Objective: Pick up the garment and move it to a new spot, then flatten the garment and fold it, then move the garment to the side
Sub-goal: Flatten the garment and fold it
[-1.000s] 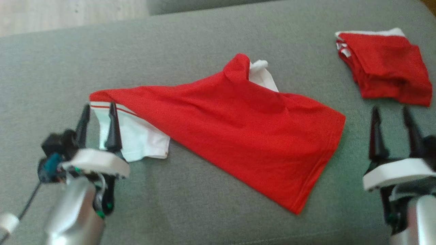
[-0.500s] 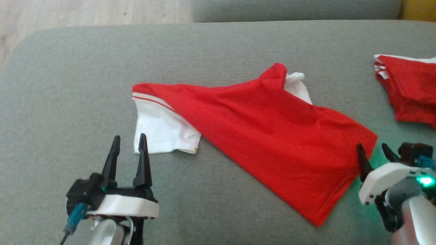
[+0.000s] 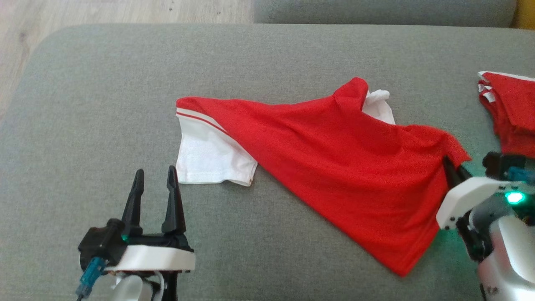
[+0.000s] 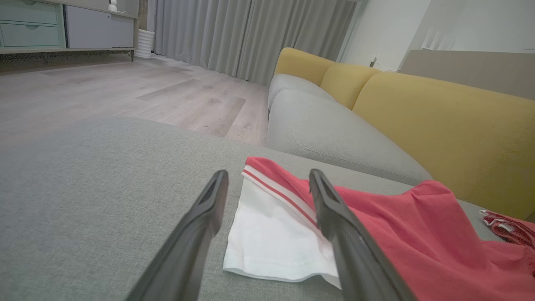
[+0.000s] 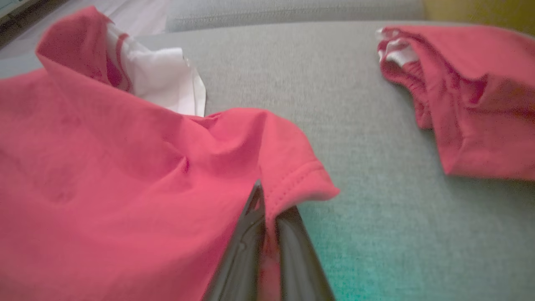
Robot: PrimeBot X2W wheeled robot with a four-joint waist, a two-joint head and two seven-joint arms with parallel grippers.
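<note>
One corner of the red shirt (image 3: 334,159) is being pinched by the right gripper (image 3: 454,168) at the right edge; the left gripper (image 3: 154,172), lower left, is hovering wide open.

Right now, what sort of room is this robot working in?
Most likely a home living room: a yellow-backed sofa, long grey curtains and a wooden floor.

We see a red garment (image 3: 334,167) with a white, red-striped sleeve (image 3: 209,154); a plain grey cushion (image 3: 104,92); a yellow backrest (image 4: 439,125).
</note>
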